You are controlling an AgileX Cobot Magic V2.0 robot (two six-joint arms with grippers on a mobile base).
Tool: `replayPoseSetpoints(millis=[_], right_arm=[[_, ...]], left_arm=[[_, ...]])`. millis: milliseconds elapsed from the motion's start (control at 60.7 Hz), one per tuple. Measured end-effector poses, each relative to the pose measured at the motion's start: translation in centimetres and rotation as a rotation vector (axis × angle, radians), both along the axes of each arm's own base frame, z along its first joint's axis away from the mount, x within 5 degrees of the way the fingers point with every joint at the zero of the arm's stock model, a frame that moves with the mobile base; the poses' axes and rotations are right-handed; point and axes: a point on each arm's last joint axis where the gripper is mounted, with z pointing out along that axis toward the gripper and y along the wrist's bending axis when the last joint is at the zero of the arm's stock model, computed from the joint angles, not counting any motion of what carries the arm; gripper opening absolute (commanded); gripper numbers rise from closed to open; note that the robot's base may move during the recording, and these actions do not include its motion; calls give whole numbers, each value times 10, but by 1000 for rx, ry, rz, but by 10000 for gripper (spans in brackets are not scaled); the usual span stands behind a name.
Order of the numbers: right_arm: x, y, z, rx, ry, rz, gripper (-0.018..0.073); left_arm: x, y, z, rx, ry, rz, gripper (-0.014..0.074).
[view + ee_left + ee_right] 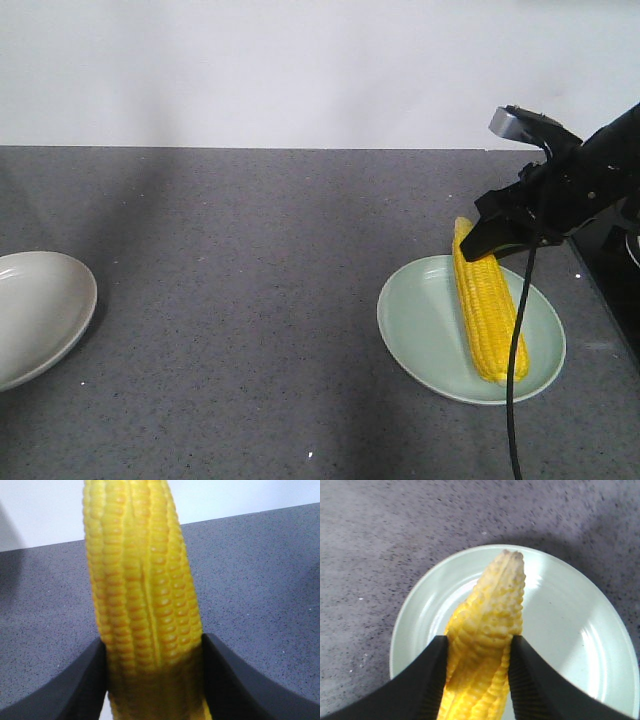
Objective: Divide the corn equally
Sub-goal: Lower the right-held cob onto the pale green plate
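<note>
Corn [487,310], green plate [420,330], grey speckled countertop [250,280]

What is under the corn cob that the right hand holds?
Under the corn cob is the light green plate; its lower tip is held over it. The strip of plate directly beneath the cob is covered, so nothing can be seen there.

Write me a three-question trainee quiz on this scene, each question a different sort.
1. True or false: the right gripper is shut on a cob, with the green plate beneath it.
2. What shows on the grey plate? A) one cob B) two cobs C) nothing
3. Fill in: the left gripper is ___ on the other cob.

Key: 1 true; 2 C; 3 shut.
</note>
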Motion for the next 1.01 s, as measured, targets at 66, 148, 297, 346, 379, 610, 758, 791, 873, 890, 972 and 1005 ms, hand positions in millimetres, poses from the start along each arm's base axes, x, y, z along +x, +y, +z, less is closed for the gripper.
replayPoseSetpoints(millis=[66,148,297,346,379,610,758,791,873,890,972,1005], right_arm=[[3,-1,-6,-6,22,-14,118],[5,-2,-12,-18,42,-25,121],[7,-4,-19,-31,78,-54,139],[7,-4,-20,-32,84,-61,152],[7,-4,-20,-33,86,-65,167],[7,-4,-20,-33,85,-64,342],[7,-4,-20,-37,73,-43,484],[7,-4,-20,-38,72,-41,513],[7,-4,-20,-39,70,-37,558],[7,-4,-20,-39,70,-37,564],[7,-4,-18,-39,66,-36,575],[6,-4,-17,-39,61,-35,574]], left_arm=[[0,0,0,0,0,0,149],[0,0,0,0,0,0,149],[0,0,0,0,0,0,149],[0,0,0,0,-1,0,149],[0,0,0,0,-1,0,149],[0,0,0,0,-1,0,149],[0,0,0,0,-1,0,149],[0,0,0,0,-1,0,149],[0,0,0,0,-1,0,149],[0,0,0,0,-1,0,149],[0,0,0,0,-1,0,149],[0,0,0,0,-1,0,149]])
